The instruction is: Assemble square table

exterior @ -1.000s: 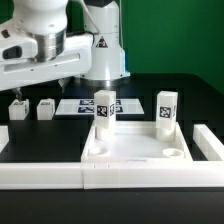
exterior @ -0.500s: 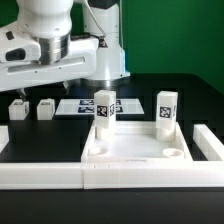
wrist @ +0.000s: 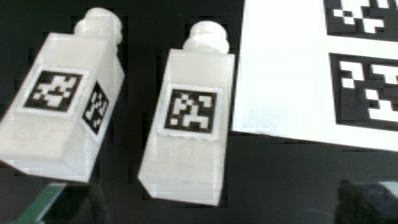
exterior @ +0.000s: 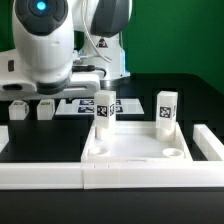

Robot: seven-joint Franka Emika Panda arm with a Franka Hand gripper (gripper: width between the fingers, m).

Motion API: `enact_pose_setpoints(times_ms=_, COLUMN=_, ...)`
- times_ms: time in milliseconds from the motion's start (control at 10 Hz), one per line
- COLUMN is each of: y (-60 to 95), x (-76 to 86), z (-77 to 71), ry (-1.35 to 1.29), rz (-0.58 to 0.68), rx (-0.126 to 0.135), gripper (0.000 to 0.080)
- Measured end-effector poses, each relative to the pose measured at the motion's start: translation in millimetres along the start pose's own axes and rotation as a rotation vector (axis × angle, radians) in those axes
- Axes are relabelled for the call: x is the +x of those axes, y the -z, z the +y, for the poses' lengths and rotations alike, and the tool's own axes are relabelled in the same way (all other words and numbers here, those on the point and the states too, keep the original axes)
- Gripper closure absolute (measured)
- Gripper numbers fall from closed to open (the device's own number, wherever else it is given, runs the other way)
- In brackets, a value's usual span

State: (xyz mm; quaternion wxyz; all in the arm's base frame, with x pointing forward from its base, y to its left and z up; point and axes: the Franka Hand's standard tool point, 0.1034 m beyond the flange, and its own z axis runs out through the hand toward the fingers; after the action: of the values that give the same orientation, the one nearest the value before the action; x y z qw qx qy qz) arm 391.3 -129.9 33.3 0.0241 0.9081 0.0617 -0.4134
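Observation:
The white square tabletop (exterior: 135, 148) lies against the front rail, with two tagged legs standing upright in its far sockets (exterior: 104, 109) (exterior: 166, 110). Two more short white tagged legs (exterior: 17, 110) (exterior: 45, 108) rest on the black table at the exterior view's left, under my arm. The wrist view shows them side by side (wrist: 68, 95) (wrist: 192, 118). My gripper (wrist: 199, 205) is open above them and holds nothing. Its dark fingertips (wrist: 36, 205) stand wide on either side of the end of the second leg.
The marker board (exterior: 80, 107) lies flat just beside the loose legs, and its corner shows in the wrist view (wrist: 338, 60). A low white border rail (exterior: 60, 176) runs along the front, with a side piece at the exterior view's right (exterior: 208, 142).
My arm has swung and come lower over the two loose legs at the exterior view's left. The tabletop and its two standing legs have not moved.

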Motion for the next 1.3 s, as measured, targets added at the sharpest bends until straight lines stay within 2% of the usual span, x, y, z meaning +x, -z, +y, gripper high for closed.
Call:
enact_pose_setpoints(times_ms=100, y=-2.6, x=-2.0, z=-2.6, ry=0.005, rz=-0.052, rx=0.003, gripper=0.0151)
enact_pose_setpoints(times_ms=300, y=-3.3, x=1.3, z=-3.0, ry=0.019, rz=-0.048, rx=0.000, gripper=0.0151)
enact_pose_setpoints(times_ms=600, y=-20.9, x=-7.1, z=5.8, ry=-0.015, rz=-0.081, rx=0.016, gripper=0.0151)
enact_pose_setpoints(times_ms=900, y=-42.8, x=-12.0, z=-3.2, ry=-0.047, rz=-0.124, rx=0.044, gripper=0.0151)
enact_pose_setpoints(times_ms=1100, y=-45.9, x=-5.1, z=-5.5, ry=0.000, rz=-0.139, rx=0.041, gripper=0.0151)
enact_pose_setpoints(times_ms=1300, y=-46.1, x=-5.0, z=-6.3, ry=0.005, rz=-0.139, rx=0.040, gripper=0.0151)
